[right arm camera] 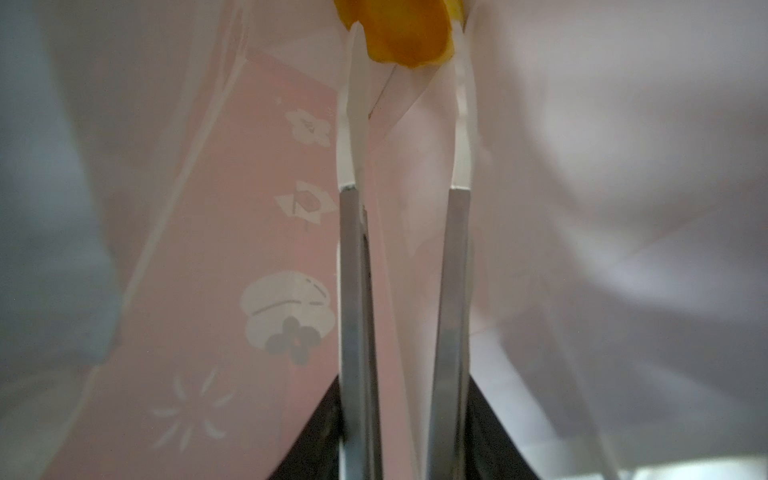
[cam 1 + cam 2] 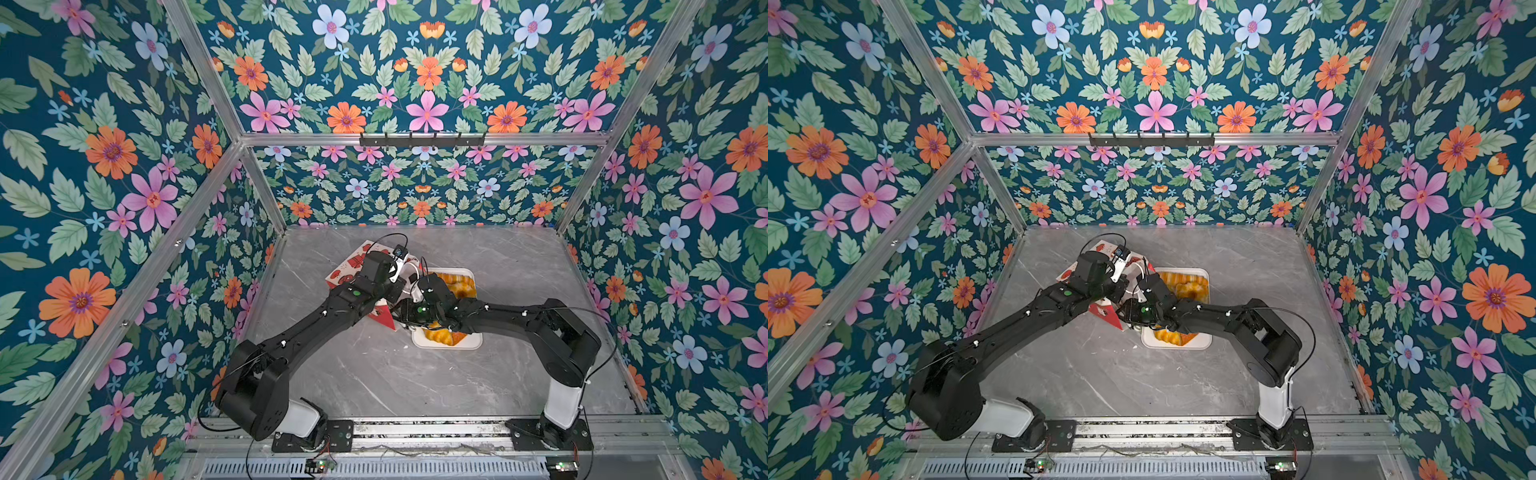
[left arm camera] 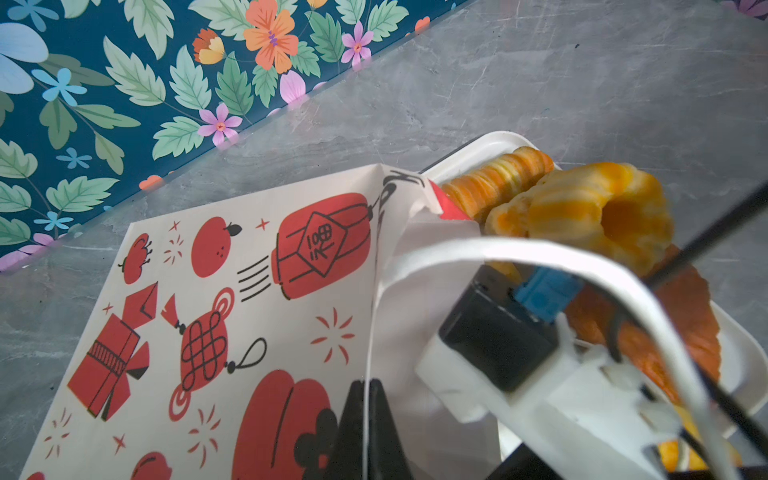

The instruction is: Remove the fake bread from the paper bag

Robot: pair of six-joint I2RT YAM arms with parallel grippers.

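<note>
Right gripper (image 1: 407, 45) astride fake bread (image 1: 399, 27) in paper bag (image 1: 602, 166)

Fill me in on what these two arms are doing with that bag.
The left gripper is pinched shut on the edge of the paper bag, holding its mouth open. The right gripper reaches inside, fingertips on either side of a yellow bread piece; whether it grips it is unclear. Several pastries lie in the white tray beside the bag.

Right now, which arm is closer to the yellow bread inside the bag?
Right. The right fingers flank the bread inside the bag; the left fingers pinch its rim.
</note>
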